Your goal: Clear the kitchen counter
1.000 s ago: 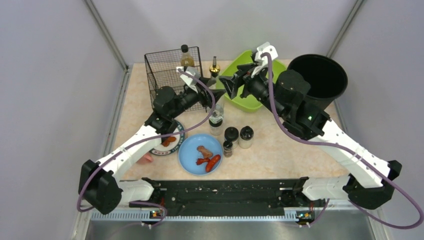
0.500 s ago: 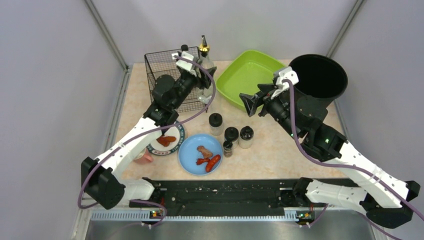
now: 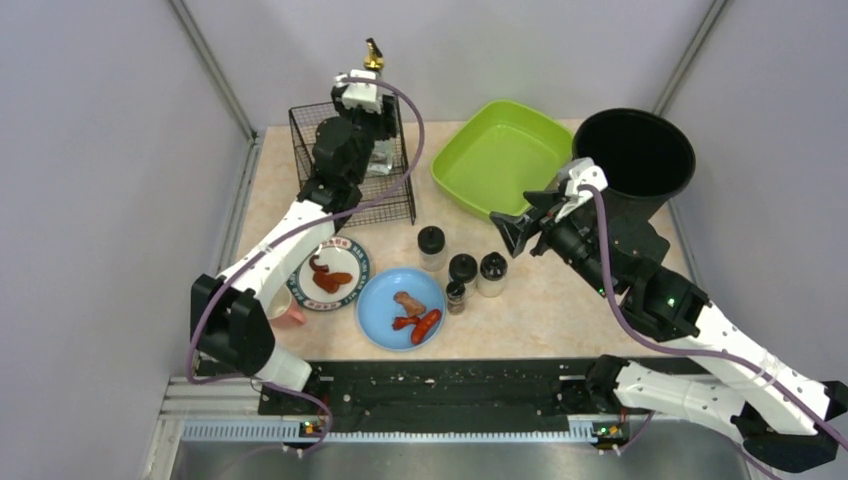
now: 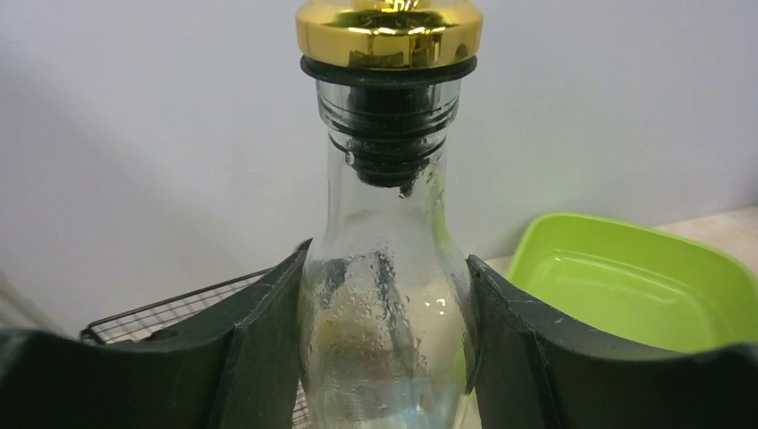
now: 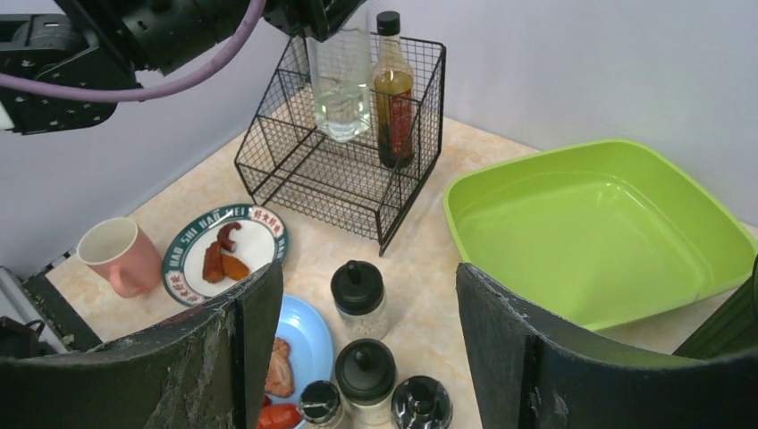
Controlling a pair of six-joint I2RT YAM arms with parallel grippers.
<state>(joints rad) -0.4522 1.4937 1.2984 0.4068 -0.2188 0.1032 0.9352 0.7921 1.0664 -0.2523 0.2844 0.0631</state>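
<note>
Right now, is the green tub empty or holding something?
Empty: the green tub shows only its bare floor in the top and right wrist views.

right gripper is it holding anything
No, the right gripper is empty in its wrist view, its jaws standing wide apart with nothing between them.

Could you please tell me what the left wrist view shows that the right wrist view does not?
Only left wrist: the shiny gold cap of the clear glass bottle held in the left claw. Only right wrist: a pink ceramic mug, a patterned round plate, an amber sauce bottle, black-lidded shakers. Both: that bottle, the black wire basket, the lime-green plastic tub.
</note>
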